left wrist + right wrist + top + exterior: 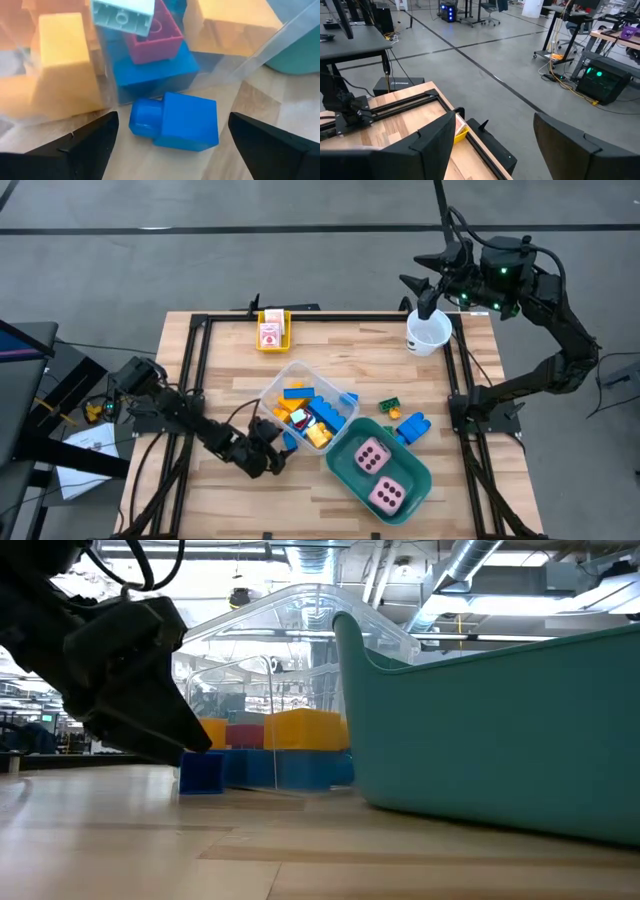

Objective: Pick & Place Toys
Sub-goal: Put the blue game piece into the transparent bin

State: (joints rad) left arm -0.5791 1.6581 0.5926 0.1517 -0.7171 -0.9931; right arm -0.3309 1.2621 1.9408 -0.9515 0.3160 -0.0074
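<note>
The left end effector [170, 145] stood wide around a blue brick [175, 121] lying on the table [230, 340] against the clear bin [290, 372], teal tub [345, 470] just beside, while the right end effector [430, 292], part-open, hung over the cup [428, 335].

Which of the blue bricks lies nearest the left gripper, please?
The lone blue brick on the bare wood between the open left gripper's fingers, just outside the clear tub; the others lie inside it or beyond the teal tub.

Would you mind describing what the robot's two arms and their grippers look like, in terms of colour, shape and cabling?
Both arms are black, jointed, with thin dark cables looping along them. The right arm shows small green lights near its wrist. The left arm has cables trailing off its base. The left gripper has two flat, matte black, wedge-shaped fingers; the right gripper has the same broad, angular black fingers. No markings are readable.
</note>
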